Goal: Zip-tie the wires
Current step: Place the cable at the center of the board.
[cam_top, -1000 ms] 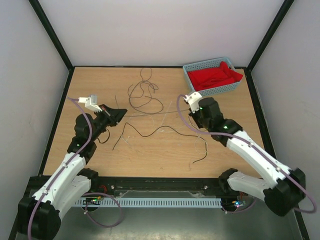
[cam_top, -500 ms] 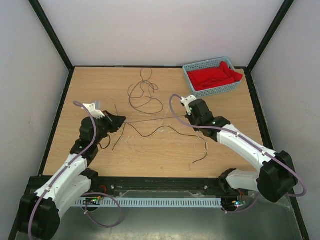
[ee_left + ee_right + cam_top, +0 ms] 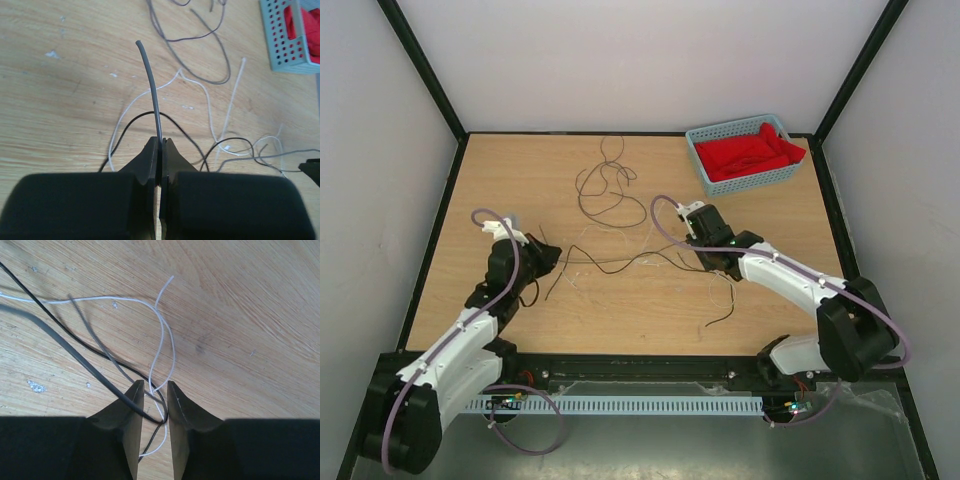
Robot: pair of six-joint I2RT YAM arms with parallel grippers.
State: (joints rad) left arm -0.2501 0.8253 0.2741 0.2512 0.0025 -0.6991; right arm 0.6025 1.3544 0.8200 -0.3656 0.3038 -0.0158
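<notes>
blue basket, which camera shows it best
Top external: the whole basket shows, red cloth inside. Left wrist catches only one corner at its top right edge; right wrist shows none of it.

Thin dark wires sprawling in loose loops toward the surface's 12 o'clock, one long strand snaking across the middle, pale straight zip tie lying flat at the loops' 4 o'clock.
</notes>
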